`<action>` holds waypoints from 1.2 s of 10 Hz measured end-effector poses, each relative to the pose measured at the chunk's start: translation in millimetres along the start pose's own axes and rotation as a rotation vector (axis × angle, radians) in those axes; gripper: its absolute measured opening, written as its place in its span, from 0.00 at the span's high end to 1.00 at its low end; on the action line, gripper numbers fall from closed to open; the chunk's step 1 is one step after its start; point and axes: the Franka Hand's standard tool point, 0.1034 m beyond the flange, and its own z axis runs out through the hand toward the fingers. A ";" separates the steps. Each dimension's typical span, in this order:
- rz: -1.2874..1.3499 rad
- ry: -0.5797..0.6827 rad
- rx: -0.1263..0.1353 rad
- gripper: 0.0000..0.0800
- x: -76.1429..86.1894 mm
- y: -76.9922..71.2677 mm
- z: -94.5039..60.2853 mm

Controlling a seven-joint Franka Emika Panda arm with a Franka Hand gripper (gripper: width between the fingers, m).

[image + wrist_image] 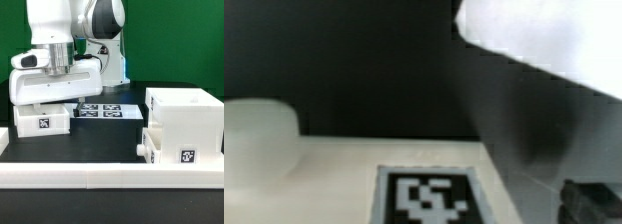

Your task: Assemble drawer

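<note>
The drawer's white housing [182, 118] stands at the exterior view's right. One knobbed tray [170, 150] sits in its lower slot, tag facing left. The second tray [42, 121] lies on the table at the exterior view's left. My gripper [50, 103] is down on this tray, one fingertip hidden behind its rim, the other in view to its right. In the wrist view the tray's tagged face [429, 195] fills the near field. One dark finger [589, 196] shows beside it and far off centre, so the jaws stand wide. A blurred white rounded part [260, 130] sits beside the tag.
The marker board [105, 109] lies flat between the loose tray and the housing. A long white border rail [110, 176] runs along the front and another piece along the exterior view's left [6, 135]. A blurred white shape [544, 40] shows in the wrist view.
</note>
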 end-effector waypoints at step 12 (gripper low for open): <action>-0.019 0.011 -0.009 0.95 42.0 -28.1 -29.8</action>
